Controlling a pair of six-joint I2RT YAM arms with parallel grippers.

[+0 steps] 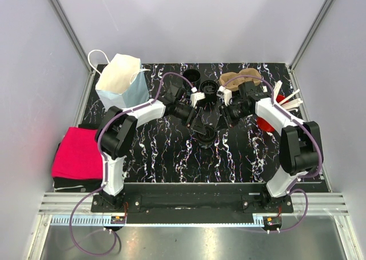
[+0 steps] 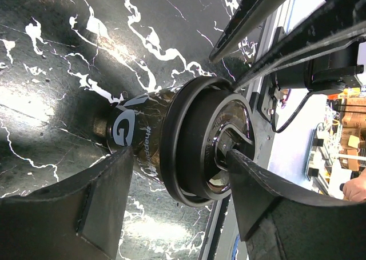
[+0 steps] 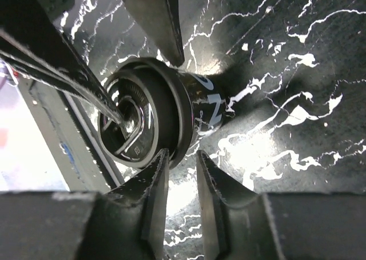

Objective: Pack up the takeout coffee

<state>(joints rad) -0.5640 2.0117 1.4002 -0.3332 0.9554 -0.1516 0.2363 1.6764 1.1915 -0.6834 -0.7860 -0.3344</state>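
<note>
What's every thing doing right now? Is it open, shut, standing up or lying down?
Cup, standing upright.
Lid, on the cup.
Bag, upright, top open.
Cloth, folded.
Left gripper, jaws wide, one tip on the lid, one beside the cup; grip unclear.
Right gripper, jaws close together at the lid's rim; grip unclear.
</note>
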